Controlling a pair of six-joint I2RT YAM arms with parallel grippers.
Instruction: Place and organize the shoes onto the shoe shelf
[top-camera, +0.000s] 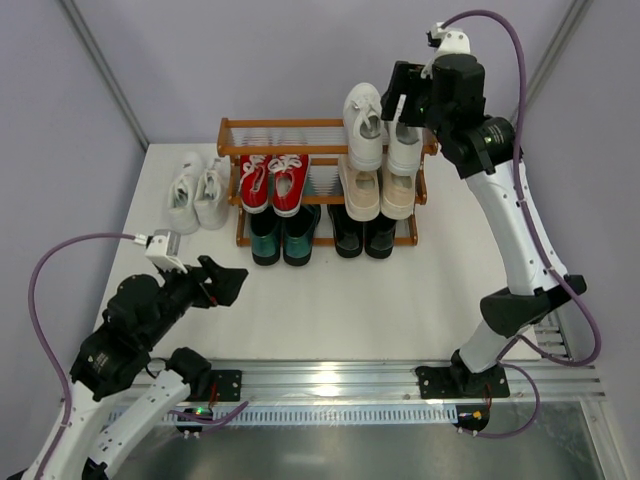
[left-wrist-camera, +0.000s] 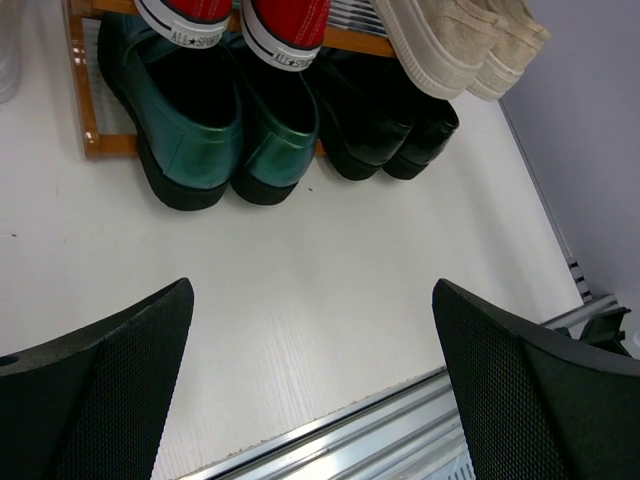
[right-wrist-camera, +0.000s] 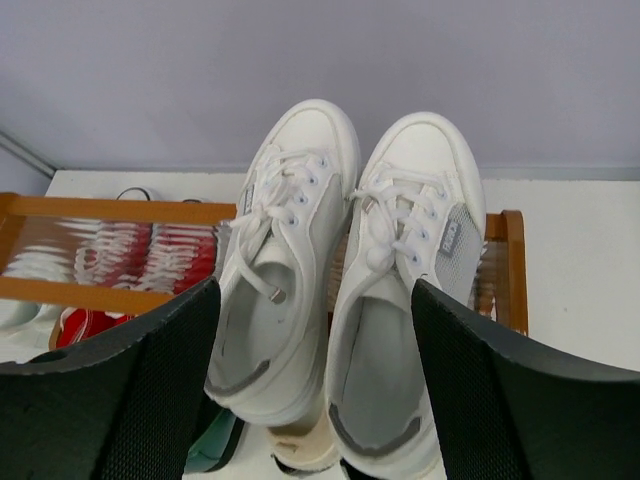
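The shoe shelf (top-camera: 232, 135) stands at the back of the table. A white sneaker pair (top-camera: 365, 125) sits side by side on its top tier at the right, heels over the front rail. My right gripper (top-camera: 393, 108) hangs just above them, open. In the right wrist view its fingers (right-wrist-camera: 170, 360) flank the heels of both white sneakers (right-wrist-camera: 290, 290) without clamping them. Red sneakers (top-camera: 272, 182) and beige sneakers (top-camera: 378, 192) fill the middle tier. Green loafers (top-camera: 282, 235) and black loafers (top-camera: 364, 235) fill the bottom. Another white pair (top-camera: 198, 190) sits on the table left of the shelf. My left gripper (top-camera: 232, 283) hovers open and holds nothing.
The left half of the top tier (right-wrist-camera: 100, 210) holds no shoes. An aluminium rail (top-camera: 330, 380) runs along the near table edge by the arm bases. Purple walls close in behind and to the right of the shelf. Bare tabletop (left-wrist-camera: 300, 260) lies between my left gripper and the loafers.
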